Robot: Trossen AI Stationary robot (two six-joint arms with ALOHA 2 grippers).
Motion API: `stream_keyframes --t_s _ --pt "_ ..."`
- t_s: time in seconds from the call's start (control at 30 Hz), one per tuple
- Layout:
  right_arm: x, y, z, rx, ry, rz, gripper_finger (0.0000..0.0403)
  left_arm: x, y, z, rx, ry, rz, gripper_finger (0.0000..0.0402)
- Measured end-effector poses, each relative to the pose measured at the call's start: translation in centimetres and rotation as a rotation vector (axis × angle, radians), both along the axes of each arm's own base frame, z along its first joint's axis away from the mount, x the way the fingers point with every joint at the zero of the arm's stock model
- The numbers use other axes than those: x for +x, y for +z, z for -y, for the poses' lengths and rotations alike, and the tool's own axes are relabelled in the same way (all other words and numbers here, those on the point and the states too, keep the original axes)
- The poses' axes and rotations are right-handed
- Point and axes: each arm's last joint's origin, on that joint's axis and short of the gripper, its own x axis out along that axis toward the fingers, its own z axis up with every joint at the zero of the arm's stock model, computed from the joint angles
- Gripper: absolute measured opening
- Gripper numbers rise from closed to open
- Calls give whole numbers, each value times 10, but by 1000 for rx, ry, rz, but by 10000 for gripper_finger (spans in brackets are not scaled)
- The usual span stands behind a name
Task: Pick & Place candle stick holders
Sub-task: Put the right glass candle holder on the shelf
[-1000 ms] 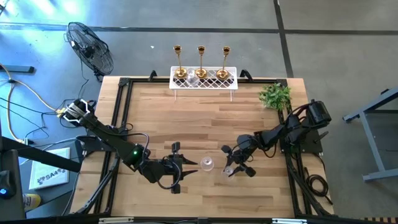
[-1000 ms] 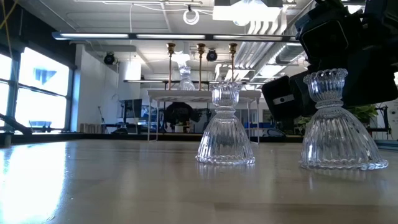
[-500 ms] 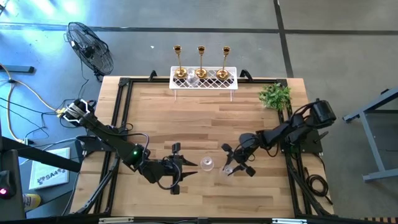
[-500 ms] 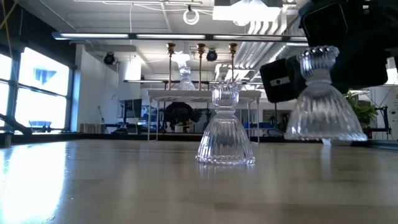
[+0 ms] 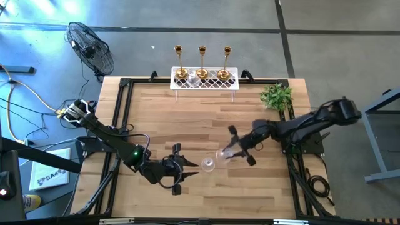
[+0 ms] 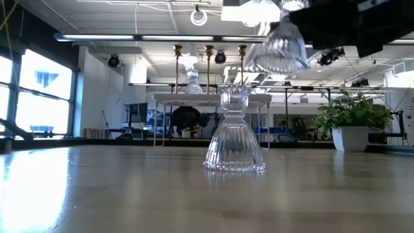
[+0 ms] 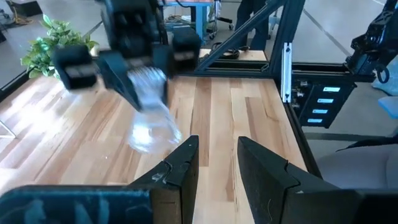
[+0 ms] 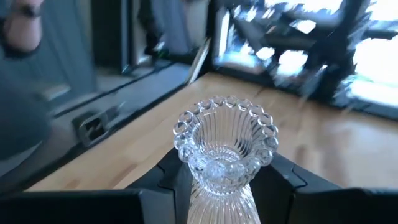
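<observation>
Wooden table [image 5: 187, 119], white rack [image 5: 205, 80], potted plant [image 5: 277, 96], glass holders [image 6: 234, 133]

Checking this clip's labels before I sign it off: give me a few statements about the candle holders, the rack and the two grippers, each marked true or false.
1. The right gripper holds a clear glass candle holder lifted clear of the table. True.
2. Both glass holders near the table's front edge stand on the wood. False: only one glass holder stands on the table; the other is in the air.
3. Three gold candle holders stand at the white lattice rack. True.
4. The left gripper is clamped on the standing glass holder. False: it lies beside that holder, with nothing between its fingers.
5. The green plant sits by the table's left edge. False: it is at the far right corner.
</observation>
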Motion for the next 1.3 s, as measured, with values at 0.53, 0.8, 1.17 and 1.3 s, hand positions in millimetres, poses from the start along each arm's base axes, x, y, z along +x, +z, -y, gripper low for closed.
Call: stream_keyframes --t_s 0.53,0.8,1.17,1.3 --pt "19 124 84 -47 -313 124 119 0 0 -2 4 86 18 108" --pt "14 146 141 20 -434 175 119 -4 5 -2 0 74 23 108" --pt "44 91 202 79 -461 103 119 -35 26 -9 52 131 24 108" --pt "49 78 212 -13 -597 92 119 -36 22 -10 80 148 -3 108"
